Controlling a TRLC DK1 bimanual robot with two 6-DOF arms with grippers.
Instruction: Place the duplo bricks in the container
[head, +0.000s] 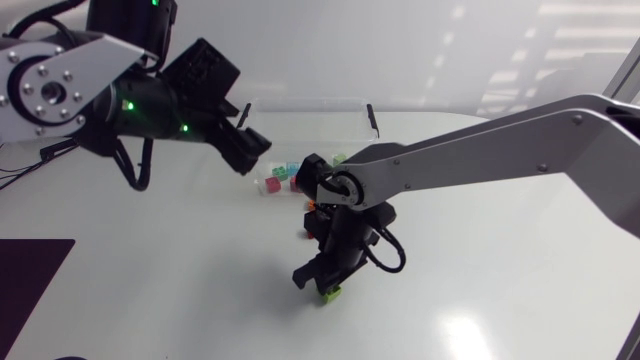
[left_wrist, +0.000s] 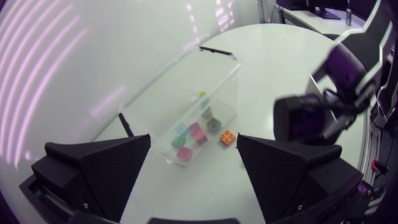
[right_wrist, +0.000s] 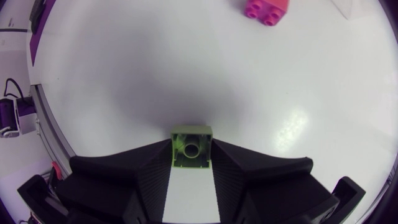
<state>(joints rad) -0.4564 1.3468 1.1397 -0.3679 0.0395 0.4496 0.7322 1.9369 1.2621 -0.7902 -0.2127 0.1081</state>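
Observation:
A lime green duplo brick (right_wrist: 191, 146) sits on the white table, and my right gripper (right_wrist: 191, 163) is shut on it, one finger against each side. From above, the same gripper (head: 322, 280) points down at the green brick (head: 330, 293) in the front middle. The clear plastic container (head: 352, 108) stands at the back middle with several coloured bricks (head: 276, 181) inside. My left gripper (head: 250, 152) hovers above its left end, open and holding nothing (left_wrist: 193, 186). An orange brick (left_wrist: 227, 137) lies on the table just outside the container (left_wrist: 186, 87).
My right arm (left_wrist: 323, 112) stretches across the table from the right, close beside the container. A dark mat (head: 30, 280) lies at the front left corner. A pink brick (right_wrist: 266, 9) lies ahead of the right gripper.

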